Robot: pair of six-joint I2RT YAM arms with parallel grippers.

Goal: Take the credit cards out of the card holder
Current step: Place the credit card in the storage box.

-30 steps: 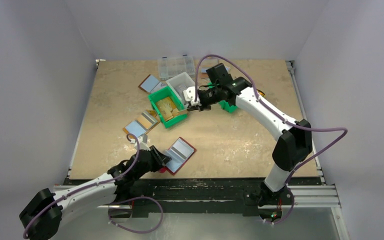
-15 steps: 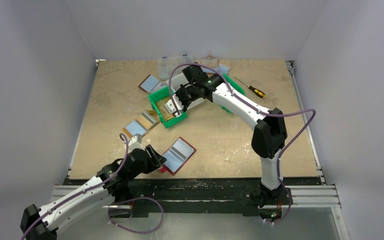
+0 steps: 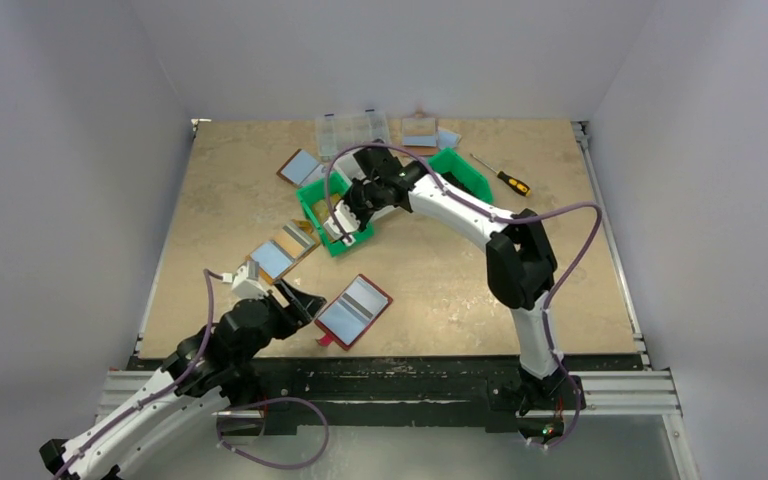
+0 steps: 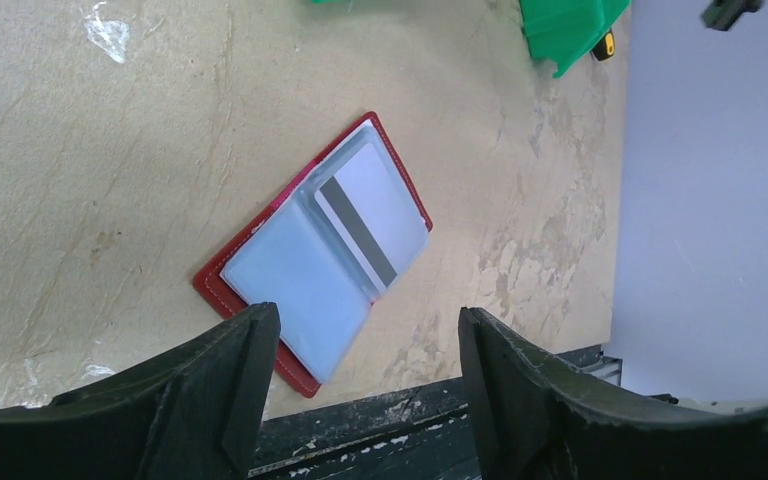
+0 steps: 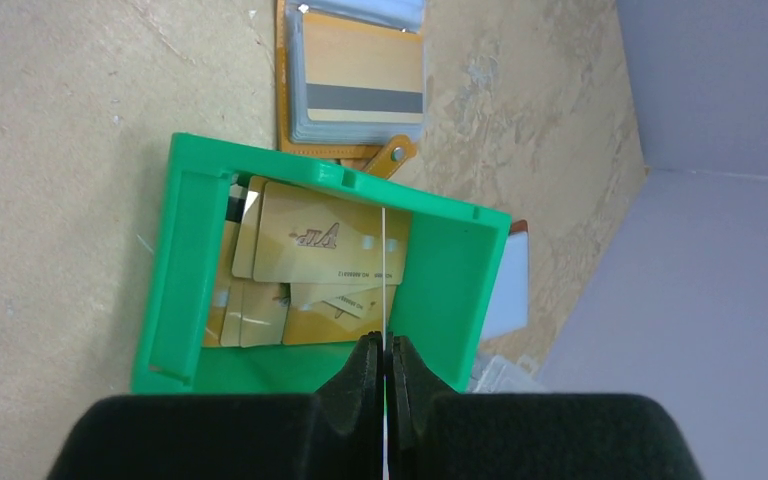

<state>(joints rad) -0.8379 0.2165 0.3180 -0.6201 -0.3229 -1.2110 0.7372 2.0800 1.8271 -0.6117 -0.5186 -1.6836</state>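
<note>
Since a second ago the right hand has swung from beside the green bin to above it, pinching a thin card edge-on; it is best released low, inside the walls. Open-fingered, the left hand hovers by the open card holder near the worktop's near edge, one striped credit card pocketed. A tan bifold lies just beside the bin, clear of the drop.
</note>
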